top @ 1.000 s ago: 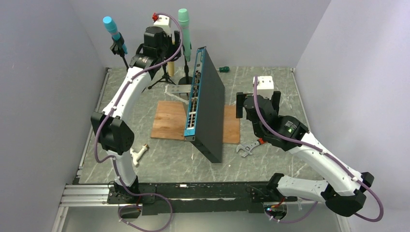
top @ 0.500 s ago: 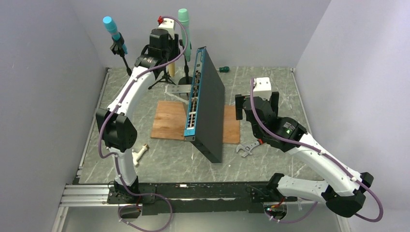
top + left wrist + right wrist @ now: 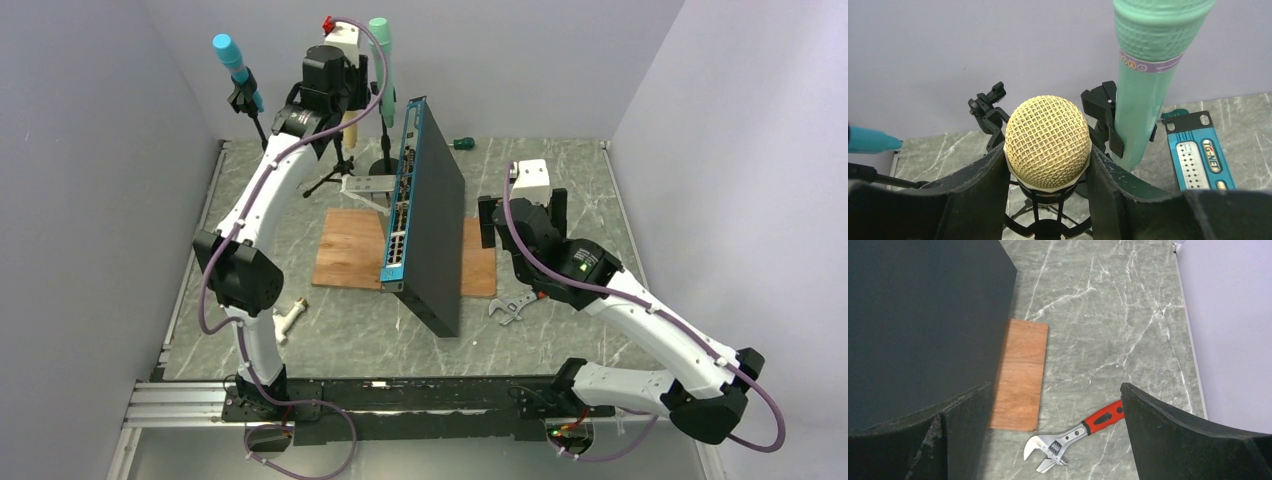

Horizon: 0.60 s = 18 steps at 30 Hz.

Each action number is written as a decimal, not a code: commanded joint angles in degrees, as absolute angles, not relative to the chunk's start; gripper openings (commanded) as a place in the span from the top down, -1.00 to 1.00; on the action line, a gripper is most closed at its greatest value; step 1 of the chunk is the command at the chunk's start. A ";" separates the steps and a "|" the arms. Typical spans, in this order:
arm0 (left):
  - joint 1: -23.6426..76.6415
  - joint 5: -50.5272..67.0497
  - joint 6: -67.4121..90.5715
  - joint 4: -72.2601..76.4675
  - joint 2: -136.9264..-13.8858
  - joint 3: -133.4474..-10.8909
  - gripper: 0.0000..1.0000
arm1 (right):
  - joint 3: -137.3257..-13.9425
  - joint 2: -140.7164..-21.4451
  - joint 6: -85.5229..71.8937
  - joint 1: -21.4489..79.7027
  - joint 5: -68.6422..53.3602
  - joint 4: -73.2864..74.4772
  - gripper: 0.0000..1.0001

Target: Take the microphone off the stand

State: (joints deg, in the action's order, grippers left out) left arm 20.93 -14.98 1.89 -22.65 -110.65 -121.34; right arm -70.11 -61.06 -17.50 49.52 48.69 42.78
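The microphone point(image 3: 1048, 142) has a cream mesh head and stands upright in the black cage of its stand point(image 3: 1048, 220). My left gripper point(image 3: 1047, 155) is shut on the head, with one finger pressed on each side. In the top view, the left gripper point(image 3: 335, 72) is high at the back left. The cream microphone body point(image 3: 351, 132) shows just below it, over the tripod stand point(image 3: 335, 168). My right gripper point(image 3: 1056, 386) hangs open over the table with nothing between its fingers. It is right of the tall black switch point(image 3: 430, 225).
A green microphone point(image 3: 1143, 75) stands in a clip close to the right of the held one. A blue microphone point(image 3: 232, 55) is on a stand to the left. Below the right gripper lie a red-handled wrench point(image 3: 1073, 437) and a wooden board point(image 3: 345, 250). A green screwdriver point(image 3: 462, 143) lies at the back.
The left gripper has closed on the microphone's head and moved slightly up and back. The right arm has shifted a little to the left, still open.
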 commanded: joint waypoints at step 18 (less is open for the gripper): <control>21.81 -19.69 -2.25 -6.20 -94.25 -97.64 1.00 | -70.04 -62.72 -16.36 49.32 46.79 40.02 -1.00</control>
State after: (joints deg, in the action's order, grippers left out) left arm 21.56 -19.07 -1.32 -13.85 -98.08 -98.83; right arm -70.04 -62.89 -17.08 49.52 47.18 41.93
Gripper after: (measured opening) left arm 0.546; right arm 0.997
